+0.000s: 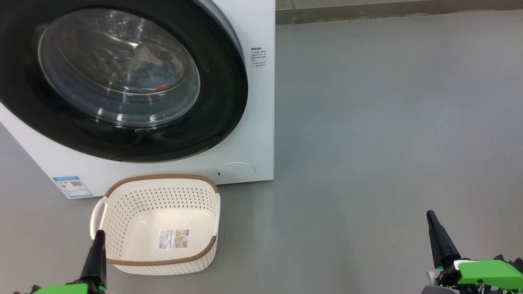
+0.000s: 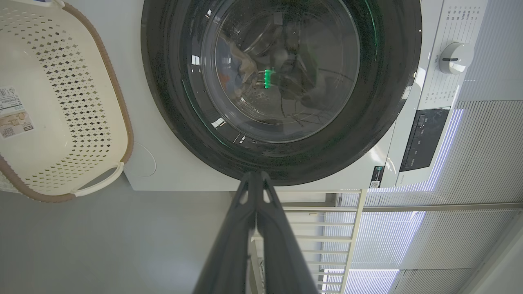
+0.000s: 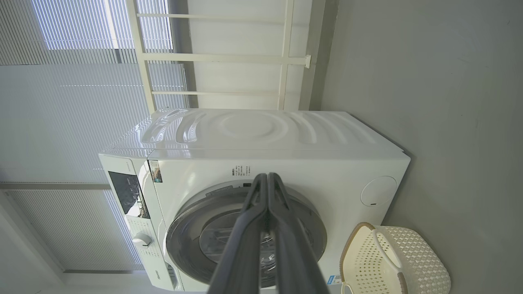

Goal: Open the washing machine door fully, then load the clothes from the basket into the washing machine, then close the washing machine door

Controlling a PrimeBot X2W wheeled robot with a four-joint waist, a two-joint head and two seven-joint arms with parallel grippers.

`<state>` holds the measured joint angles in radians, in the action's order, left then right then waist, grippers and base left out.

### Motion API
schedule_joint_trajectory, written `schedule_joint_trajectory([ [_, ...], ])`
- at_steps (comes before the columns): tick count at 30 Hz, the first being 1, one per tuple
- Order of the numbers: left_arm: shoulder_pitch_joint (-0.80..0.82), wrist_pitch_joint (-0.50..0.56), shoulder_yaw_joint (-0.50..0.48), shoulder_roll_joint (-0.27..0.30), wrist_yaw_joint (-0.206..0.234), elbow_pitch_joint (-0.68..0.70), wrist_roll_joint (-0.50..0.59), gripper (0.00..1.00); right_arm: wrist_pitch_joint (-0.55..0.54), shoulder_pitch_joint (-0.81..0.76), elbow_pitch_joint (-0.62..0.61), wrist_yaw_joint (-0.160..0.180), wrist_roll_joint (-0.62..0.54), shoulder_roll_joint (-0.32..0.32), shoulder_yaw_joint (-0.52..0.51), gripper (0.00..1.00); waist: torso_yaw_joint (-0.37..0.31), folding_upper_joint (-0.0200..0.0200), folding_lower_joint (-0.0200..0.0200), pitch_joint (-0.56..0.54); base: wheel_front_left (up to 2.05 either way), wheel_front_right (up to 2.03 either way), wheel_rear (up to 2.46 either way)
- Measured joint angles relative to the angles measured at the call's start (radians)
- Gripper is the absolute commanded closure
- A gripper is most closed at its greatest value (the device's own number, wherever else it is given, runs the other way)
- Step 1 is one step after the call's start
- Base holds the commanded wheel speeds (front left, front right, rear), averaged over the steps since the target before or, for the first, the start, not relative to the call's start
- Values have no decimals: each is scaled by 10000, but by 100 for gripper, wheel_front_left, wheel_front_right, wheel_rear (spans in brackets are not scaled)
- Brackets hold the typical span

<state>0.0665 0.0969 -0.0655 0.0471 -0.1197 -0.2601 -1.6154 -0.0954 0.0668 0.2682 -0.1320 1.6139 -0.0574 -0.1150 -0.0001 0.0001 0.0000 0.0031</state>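
Grey floor (image 1: 367,122) (smooth, matte) bears the basket (image 1: 163,196); pale blinds (image 3: 61,122) beyond.

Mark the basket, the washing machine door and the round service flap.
basket (image 1: 163,200), head view, perforated back wall.
washing machine door (image 1: 118,69), head view, glass porthole.
round service flap (image 1: 235,171), head view, flap's centre.

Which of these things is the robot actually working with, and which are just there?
Part of the job:
washing machine
black door, shut
clothes, seen inside through the glass
basket, empty

Just there:
control dial
blue sticker
window blinds
white rail
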Motion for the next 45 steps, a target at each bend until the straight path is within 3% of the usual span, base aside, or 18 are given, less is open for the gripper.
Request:
schedule_joint_trajectory([
  [45,0,79,-75,-84,0,0,4,100,-59,1,4,2,-4,27,-100,100,0,0,0,0,0,0,0],
])
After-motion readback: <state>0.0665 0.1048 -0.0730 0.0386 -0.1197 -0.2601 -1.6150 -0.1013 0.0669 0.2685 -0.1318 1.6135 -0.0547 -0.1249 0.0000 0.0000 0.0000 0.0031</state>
